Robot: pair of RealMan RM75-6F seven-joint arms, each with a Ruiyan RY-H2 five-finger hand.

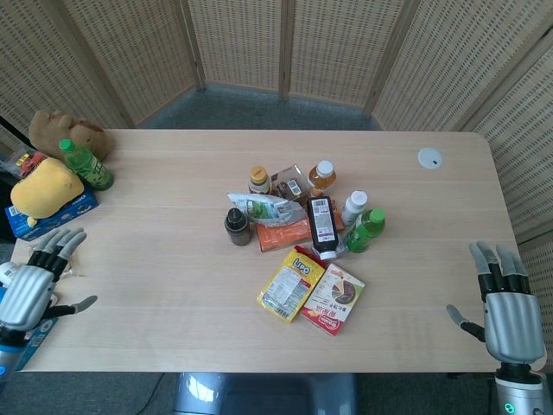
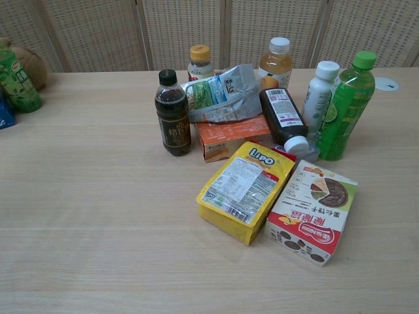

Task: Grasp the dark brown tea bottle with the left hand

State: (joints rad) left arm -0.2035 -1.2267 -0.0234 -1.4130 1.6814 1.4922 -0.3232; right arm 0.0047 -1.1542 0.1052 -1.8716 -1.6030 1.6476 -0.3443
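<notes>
The dark brown tea bottle [image 1: 237, 226] [image 2: 173, 114] with a black cap stands upright at the left edge of the cluster in the table's middle. My left hand [image 1: 33, 286] hovers at the table's left front edge, fingers spread and empty, far left of the bottle. At the right front corner my right hand [image 1: 506, 306] hangs off the table edge, fingers extended, holding nothing. Neither hand shows in the chest view.
Around the bottle: a crumpled snack bag [image 2: 219, 93], orange box [image 2: 230, 137], lying dark bottle [image 2: 284, 120], yellow packet [image 2: 244, 190], red-and-white box [image 2: 313, 211], green bottle [image 2: 346, 106], white bottle [image 2: 319, 95], orange-capped bottle, white-capped bottle of orange drink. Plush toys and a green bottle [image 1: 85, 164] sit far left.
</notes>
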